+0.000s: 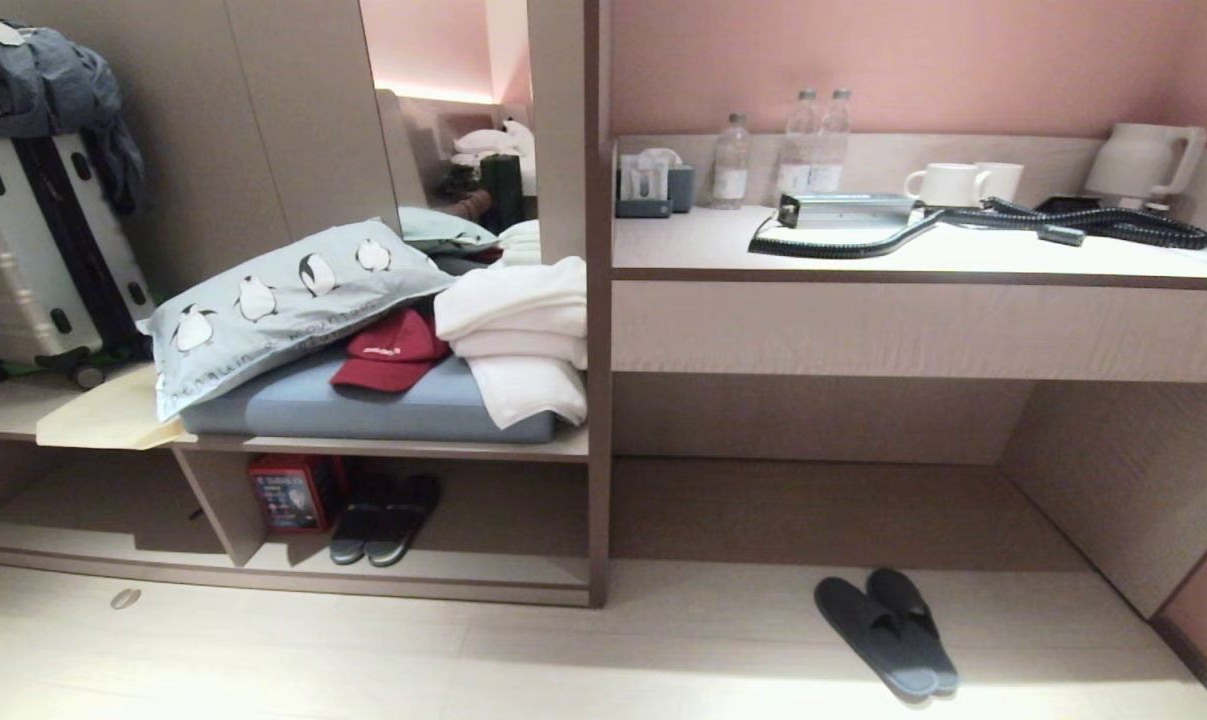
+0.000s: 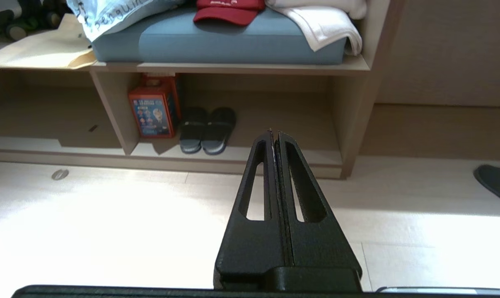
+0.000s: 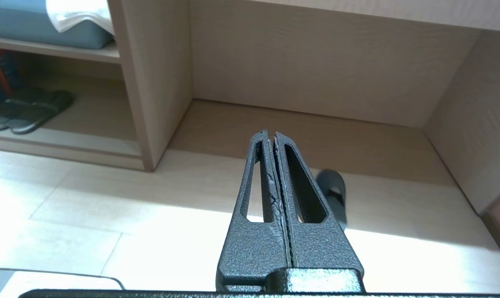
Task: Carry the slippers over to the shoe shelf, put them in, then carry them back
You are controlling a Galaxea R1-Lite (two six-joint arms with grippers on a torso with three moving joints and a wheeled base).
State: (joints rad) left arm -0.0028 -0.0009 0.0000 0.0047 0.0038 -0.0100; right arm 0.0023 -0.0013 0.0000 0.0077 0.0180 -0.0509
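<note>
Pale wood floor (image 1: 563, 650) – slippers (image 1: 888, 630) lying before desk recess, shoe shelf (image 1: 483, 575) left; left gripper (image 2: 274, 133), right gripper (image 3: 270, 133) clenched, empty.

There were two pairs of slippers: one pair of slippers (image 1: 888, 632) on the floor and one dark pair (image 1: 383, 520) in the shoe shelf (image 1: 443, 575); three water bottles (image 1: 793, 150), two white mugs (image 1: 958, 183), one kettle (image 1: 1143, 160), one red cap (image 1: 391, 350), one suitcase (image 1: 33, 250)
</note>
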